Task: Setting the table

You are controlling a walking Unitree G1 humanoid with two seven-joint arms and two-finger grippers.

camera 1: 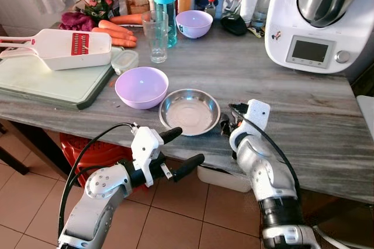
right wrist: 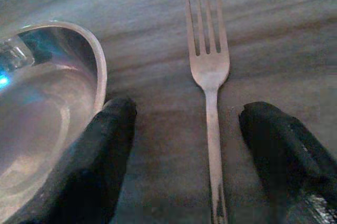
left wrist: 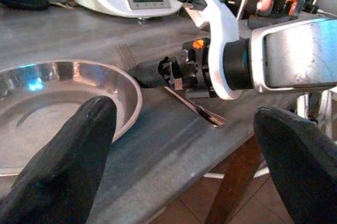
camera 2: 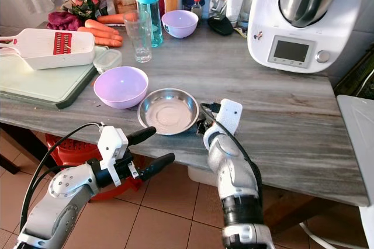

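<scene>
**A:** How far along is the table setting?

**B:** Partly done, I'd judge. A steel bowl (camera 1: 189, 111) sits near the front edge of the grey counter (camera 1: 304, 114), and a fork (right wrist: 209, 77) lies flat on the counter just to its right, tines pointing away from the robot. That looks like one place laid with a dish and a fork.

**A:** Is the fork being held?

**B:** No. The right gripper (right wrist: 184, 145) is low over the counter at the bowl's right side, its two black fingers apart with the fork's handle lying between them and touching neither. One finger sits right beside the bowl's rim.

**A:** And the other arm?

**B:** The left gripper (camera 1: 182, 151) hangs in front of the counter edge, below the bowl, fingers spread wide and holding nothing.

**A:** What seems left to do?

**B:** Hard to say for certain. A lilac bowl (camera 1: 141, 87) stands just left of the steel one, a drinking glass (camera 1: 155, 35) stands farther back, and a second lilac bowl (camera 1: 193, 23) sits at the far side. No knife or spoon lies by the steel bowl, and the glass is well apart from it, so those would be my guess.

**A:** Anything crowding the spot?

**B:** A cutting board (camera 1: 52, 82) with a slicer (camera 1: 58, 48) is to the left, a kitchen machine (camera 1: 312, 21) far right.
</scene>
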